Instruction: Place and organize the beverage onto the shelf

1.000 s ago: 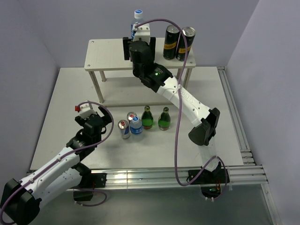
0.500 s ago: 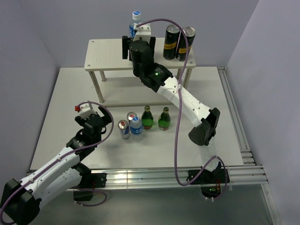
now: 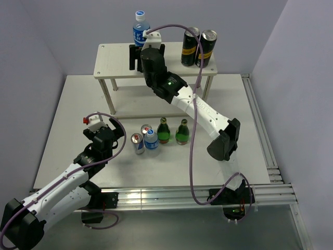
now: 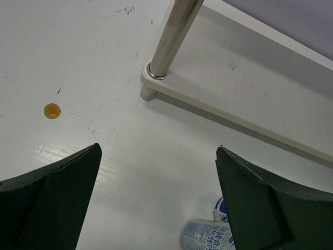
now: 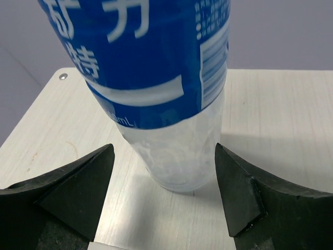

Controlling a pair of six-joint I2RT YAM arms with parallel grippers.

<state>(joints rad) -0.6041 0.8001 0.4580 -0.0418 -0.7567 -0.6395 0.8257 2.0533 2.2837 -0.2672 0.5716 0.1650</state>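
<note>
Right gripper (image 5: 164, 151) and blue-label bottle (image 3: 139, 26) have shifted left on shelf (image 3: 112, 62). Jaws spread astride it; left gripper (image 4: 157, 150) also spread. Withdraw straight, don't clip it.

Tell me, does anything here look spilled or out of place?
Just one thing: a small amber spot on the white table, near a leg of the shelf, like a drip of drink. Wet or dried, I cannot tell. Nothing looks tipped over.

Blue-labelled bottle (image 3: 139, 28) upright on pale shelf (image 3: 115, 65)
</note>
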